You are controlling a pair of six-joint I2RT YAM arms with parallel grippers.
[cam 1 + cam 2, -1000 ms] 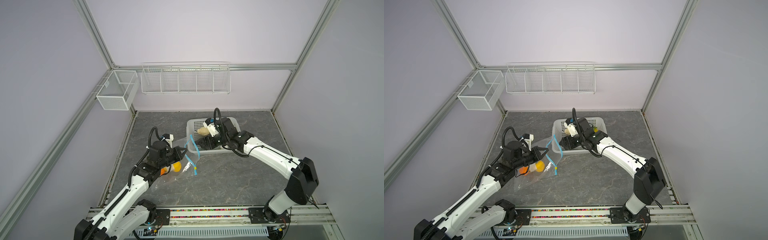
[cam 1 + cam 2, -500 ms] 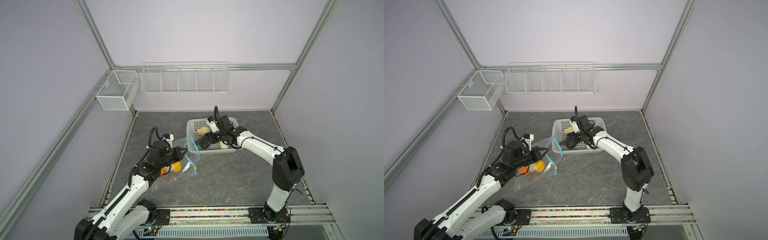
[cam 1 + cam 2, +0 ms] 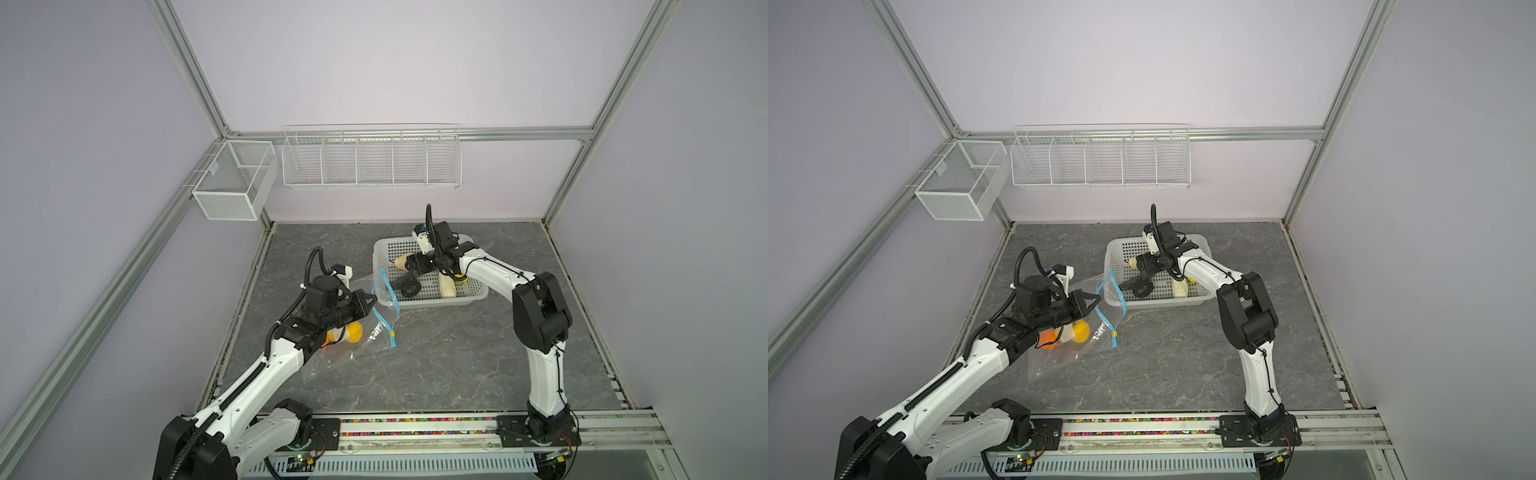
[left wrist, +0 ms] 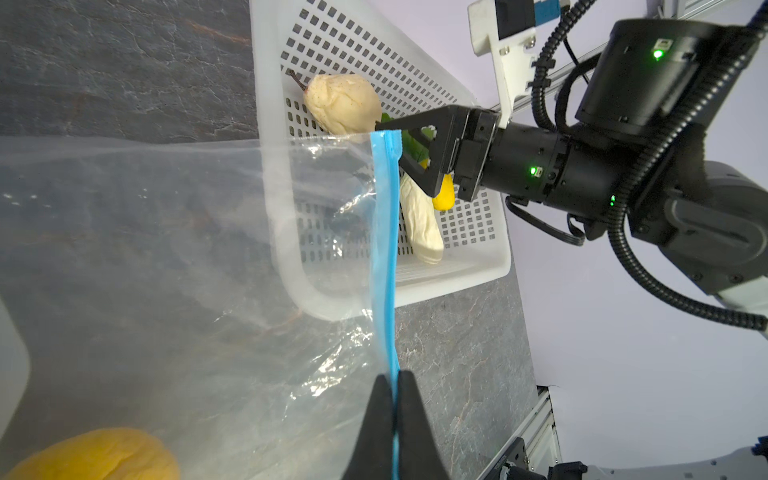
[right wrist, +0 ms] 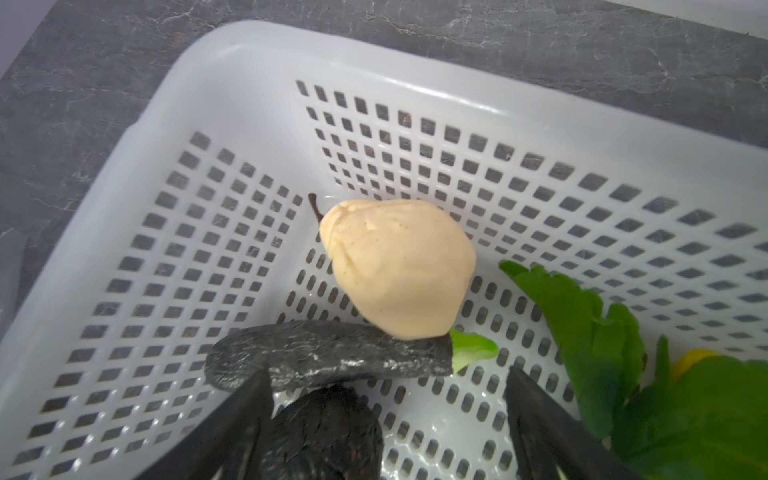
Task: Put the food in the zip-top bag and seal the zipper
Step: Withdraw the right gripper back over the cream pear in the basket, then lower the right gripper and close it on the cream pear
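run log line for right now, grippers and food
left gripper shut on zipper | right gripper open in basket over dark pieces, holding nothing | yellow piece, orange piece in zip-top bag | pear in basket

Clear zip-top bag [image 3: 332,361], yellow food [image 3: 354,332] inside; pale pear [image 5: 395,270], dark pieces [image 5: 328,357] in basket [image 5: 124,208].

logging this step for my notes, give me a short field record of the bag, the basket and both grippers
left gripper: shut on light-blue zipper strip of clear plastic zip-top bag
right gripper: open inside white perforated plastic basket, over dark black pieces
in bag: round yellow fruit, orange fruit
also in basket: pale beige pear, white vegetable with green leaves, small yellow piece
bag mouth: appears unsealed
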